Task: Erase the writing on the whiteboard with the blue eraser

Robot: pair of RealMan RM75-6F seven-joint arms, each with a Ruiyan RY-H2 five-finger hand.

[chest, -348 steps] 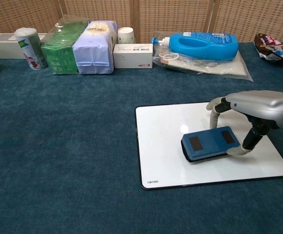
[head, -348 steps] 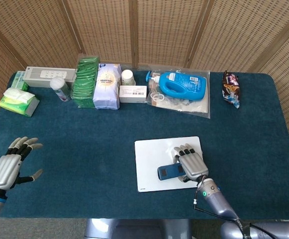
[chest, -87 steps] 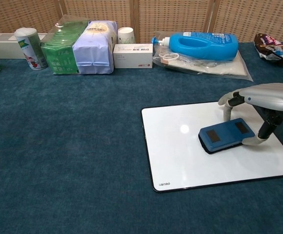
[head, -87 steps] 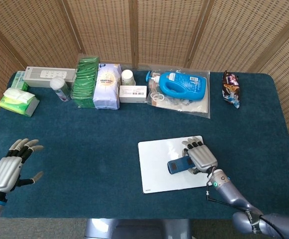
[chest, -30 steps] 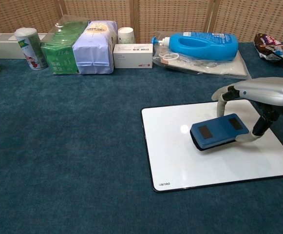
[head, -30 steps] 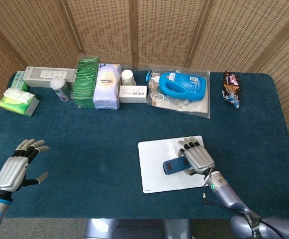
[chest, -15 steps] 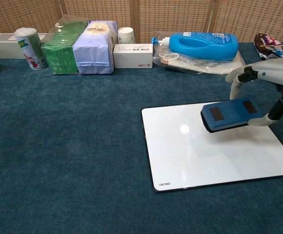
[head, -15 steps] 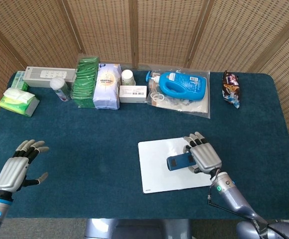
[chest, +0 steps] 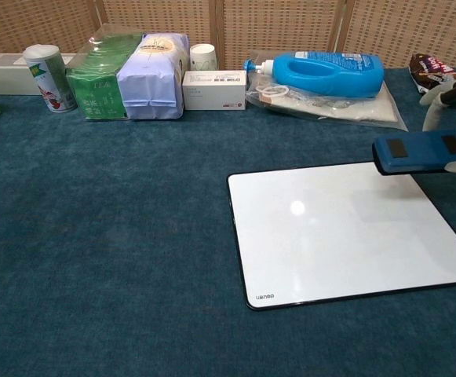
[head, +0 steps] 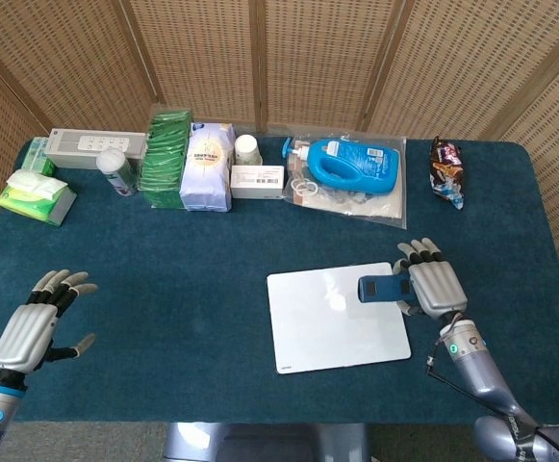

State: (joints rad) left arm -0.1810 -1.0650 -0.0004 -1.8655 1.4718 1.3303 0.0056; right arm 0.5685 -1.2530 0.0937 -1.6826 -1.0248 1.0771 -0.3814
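Observation:
The whiteboard lies flat on the blue cloth, its face plain white with no writing visible. My right hand holds the blue eraser lifted above the board's far right corner; in the chest view only the fingers show at the right edge. My left hand hovers open over the cloth at the near left, fingers spread, holding nothing.
Along the back stand a blue detergent bottle on a plastic bag, a white box, a paper cup, white and green packs, a can, a grey box, tissues and a snack bag.
My right hand has raised the eraser off the whiteboard and carried it right and toward the far corner. The left hand has barely moved.

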